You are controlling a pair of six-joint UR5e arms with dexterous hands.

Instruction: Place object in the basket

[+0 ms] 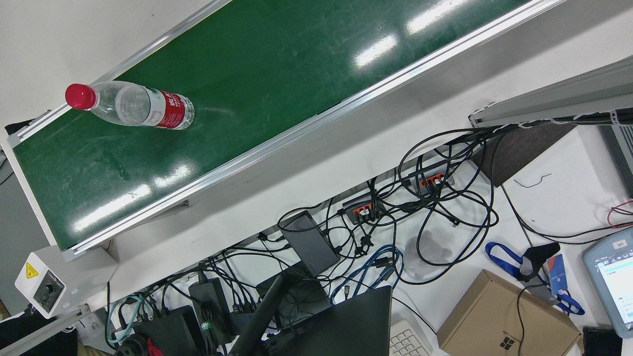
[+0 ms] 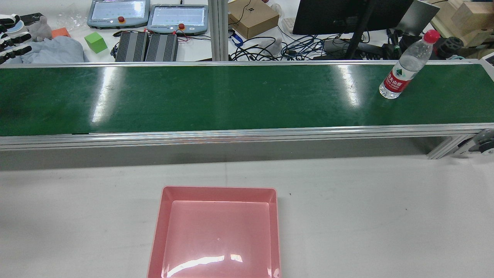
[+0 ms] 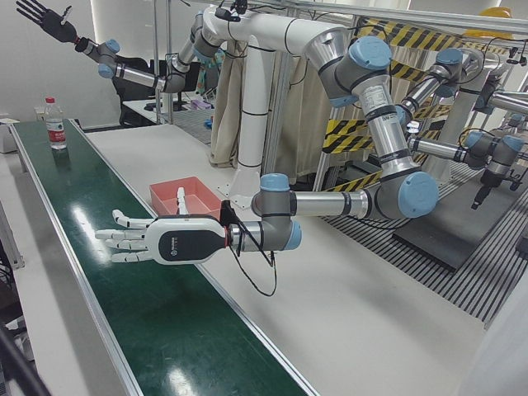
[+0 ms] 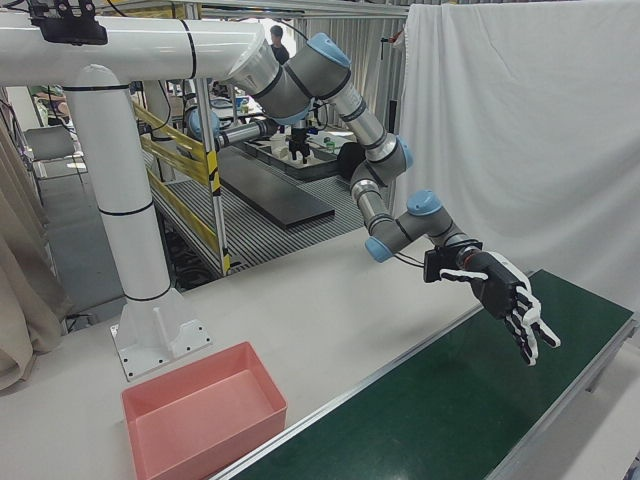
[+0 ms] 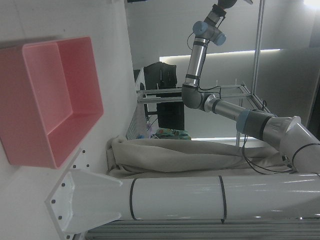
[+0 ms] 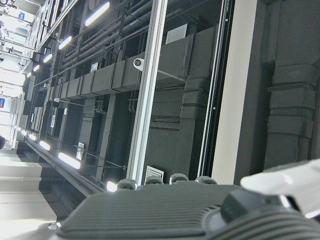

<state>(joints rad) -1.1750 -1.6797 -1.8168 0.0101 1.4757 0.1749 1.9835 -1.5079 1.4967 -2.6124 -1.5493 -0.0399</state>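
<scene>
A clear water bottle [image 2: 403, 69] with a red cap and red label stands upright on the green conveyor belt [image 2: 231, 96], near its right end in the rear view; it also shows in the front view [image 1: 131, 105] and far off in the left-front view [image 3: 55, 124]. The pink basket [image 2: 220, 191] sits empty on the white table before the belt. My left hand [image 3: 165, 239] is open, fingers stretched flat over the belt's other end, far from the bottle; it also shows in the right-front view [image 4: 505, 295]. My right hand [image 3: 45, 18] is open, raised high above the bottle's end.
Beyond the belt lie two teach pendants [image 2: 148, 15], a green cube [image 2: 95, 41], a cardboard box [image 2: 252, 17], a monitor [image 2: 347, 15] and tangled cables [image 1: 395, 232]. The arms' white pedestal [image 4: 130, 230] stands behind the basket. White tabletop [image 2: 366, 216] surrounds the basket.
</scene>
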